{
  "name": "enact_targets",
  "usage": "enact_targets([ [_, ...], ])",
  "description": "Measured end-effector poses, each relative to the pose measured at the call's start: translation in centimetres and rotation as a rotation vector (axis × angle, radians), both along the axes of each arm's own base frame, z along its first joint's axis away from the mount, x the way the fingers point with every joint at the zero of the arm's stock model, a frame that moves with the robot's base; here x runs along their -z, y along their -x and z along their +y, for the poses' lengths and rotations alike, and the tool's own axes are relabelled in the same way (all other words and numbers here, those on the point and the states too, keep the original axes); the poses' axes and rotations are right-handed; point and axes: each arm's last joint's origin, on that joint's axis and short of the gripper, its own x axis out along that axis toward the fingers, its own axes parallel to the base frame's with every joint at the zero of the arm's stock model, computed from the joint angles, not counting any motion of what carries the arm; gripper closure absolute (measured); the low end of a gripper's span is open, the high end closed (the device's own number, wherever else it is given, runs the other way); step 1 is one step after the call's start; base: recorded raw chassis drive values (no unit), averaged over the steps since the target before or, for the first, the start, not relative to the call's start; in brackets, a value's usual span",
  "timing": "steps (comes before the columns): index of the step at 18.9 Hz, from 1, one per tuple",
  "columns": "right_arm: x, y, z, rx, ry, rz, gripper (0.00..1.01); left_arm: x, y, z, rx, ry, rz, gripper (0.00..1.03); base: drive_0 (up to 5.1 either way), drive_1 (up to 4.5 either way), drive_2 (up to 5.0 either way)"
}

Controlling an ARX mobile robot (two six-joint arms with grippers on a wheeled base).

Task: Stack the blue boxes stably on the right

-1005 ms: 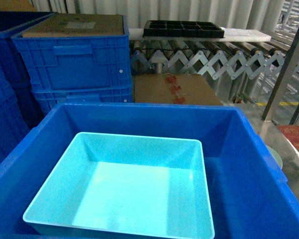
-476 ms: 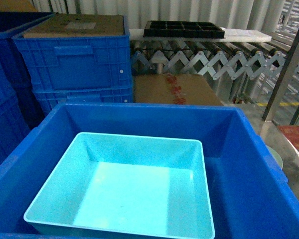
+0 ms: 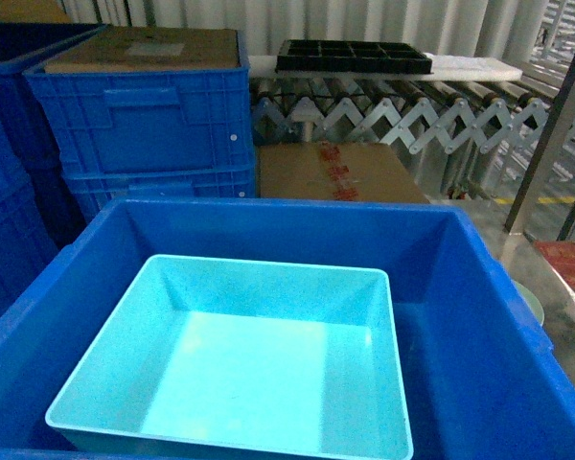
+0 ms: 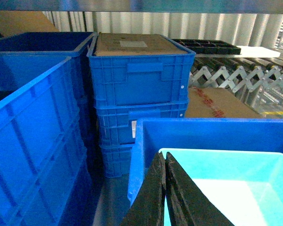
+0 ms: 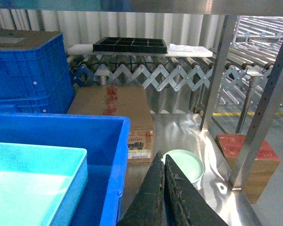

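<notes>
A light turquoise tub (image 3: 240, 364) sits inside the large dark blue crate (image 3: 479, 316), toward its left side; it also shows in the left wrist view (image 4: 236, 183) and the right wrist view (image 5: 33, 183). Neither gripper appears in the head view. My left gripper (image 4: 164, 155) is shut with nothing in it, its tips pointing toward the far left corner of the tub and the crate's left wall (image 4: 139, 155). My right gripper (image 5: 162, 155) is shut and empty, outside the crate's right wall (image 5: 114, 169), above the metal floor.
Ribbed dark blue crates (image 3: 144, 125) with cardboard tops stack at the back left. A cardboard box (image 3: 335, 172) lies behind the big crate. A roller conveyor (image 3: 412, 105) carries a black tray (image 3: 353, 56). A pale green bowl (image 5: 185, 165) and a metal post (image 5: 259, 122) stand at the right.
</notes>
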Motion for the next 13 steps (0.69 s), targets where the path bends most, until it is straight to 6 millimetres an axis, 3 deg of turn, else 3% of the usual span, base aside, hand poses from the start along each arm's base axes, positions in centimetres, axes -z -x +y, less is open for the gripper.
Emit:
enact_targets([
  [5, 0.5, 0.8, 0.0, 0.000, 0.000, 0.042, 0.99, 0.0, 0.5, 0.0, 0.000, 0.000, 0.001, 1.01, 0.0, 0.00, 0.0],
  [6, 0.4, 1.4, 0.0, -0.001, 0.000, 0.019, 0.99, 0.1, 1.6, 0.0, 0.002, 0.000, -0.008, 1.01, 0.0, 0.00, 0.0],
  [10, 0.4, 1.4, 0.0, -0.001, 0.000, 0.010, 0.99, 0.4, 1.5, 0.0, 0.001, 0.001, 0.015, 1.01, 0.0, 0.00, 0.0],
  [13, 0.4, 1.4, 0.0, -0.001, 0.000, 0.010, 0.86, 0.4, 1.5, 0.0, 0.001, 0.001, 0.015, 0.88, 0.0, 0.00, 0.0],
])
